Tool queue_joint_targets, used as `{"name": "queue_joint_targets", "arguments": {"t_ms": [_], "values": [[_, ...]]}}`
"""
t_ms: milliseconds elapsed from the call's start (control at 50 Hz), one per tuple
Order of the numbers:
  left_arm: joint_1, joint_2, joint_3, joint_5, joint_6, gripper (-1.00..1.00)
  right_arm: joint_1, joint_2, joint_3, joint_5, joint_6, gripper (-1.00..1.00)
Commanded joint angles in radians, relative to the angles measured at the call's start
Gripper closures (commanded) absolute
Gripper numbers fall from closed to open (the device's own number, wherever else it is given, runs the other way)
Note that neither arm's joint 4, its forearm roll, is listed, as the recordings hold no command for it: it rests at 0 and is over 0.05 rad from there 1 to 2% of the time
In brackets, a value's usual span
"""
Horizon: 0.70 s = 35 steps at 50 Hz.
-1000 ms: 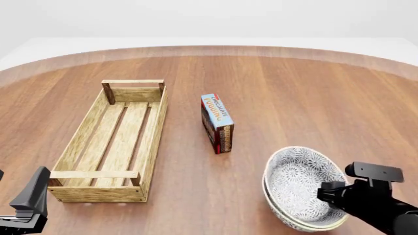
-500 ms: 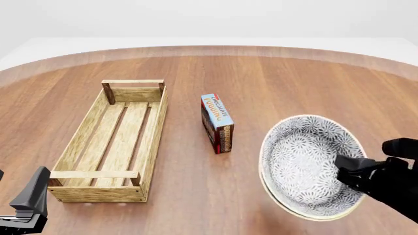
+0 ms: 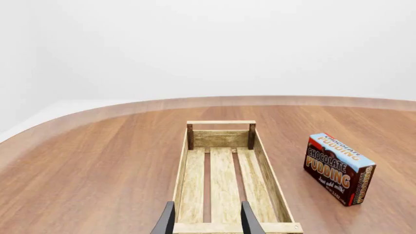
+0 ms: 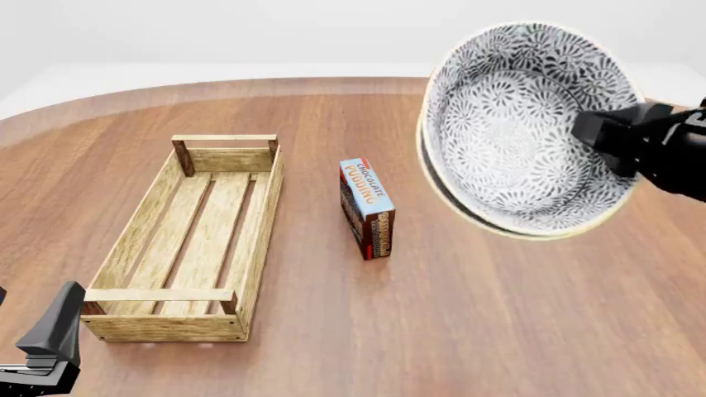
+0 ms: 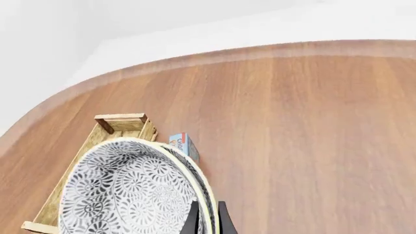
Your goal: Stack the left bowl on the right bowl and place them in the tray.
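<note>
White walls ring a round, brown wood-grain worktop [image 4: 464, 314]. Since a second ago the right tool [image 4: 613, 141] has carried the two nested white bowls with grey floral pattern [image 4: 518, 124] from low over the near right of the worktop to high in the air on the right, past the upright blue-and-red chocolate pudding box [image 4: 368, 208]. The bowls are tipped steeply, their opening facing the camera and leftward. The right tool's fingers are pinched closed on the bowls' rim. The long light-wood slatted tray [image 4: 193, 236] lies in the same spot on the left, its long axis running away from the arms, its low sides and raised end bars unchanged. The left tool [image 3: 206, 223] has kept to the tray's near end, fingers parted, holding nothing.
</note>
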Motion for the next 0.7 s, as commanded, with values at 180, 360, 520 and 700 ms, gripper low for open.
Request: {"name": "queue_joint_targets", "arguments": {"t_ms": [180, 360, 520, 700], "values": [[0.0, 0.0, 0.0, 0.0, 0.0, -1.0, 0.133, 0.393, -0.445, -0.04, -0.038, 1.0], [0.0, 0.0, 0.0, 0.0, 0.0, -1.0, 0.206, 0.637, -0.697, -0.021, -0.056, 1.0], [0.0, 0.0, 0.0, 0.0, 0.0, -1.0, 0.268, 0.82, -0.906, 0.015, -0.062, 1.0], [0.0, 0.0, 0.0, 0.0, 0.0, -1.0, 0.318, 1.006, -1.075, 0.006, -0.037, 1.0]]}}
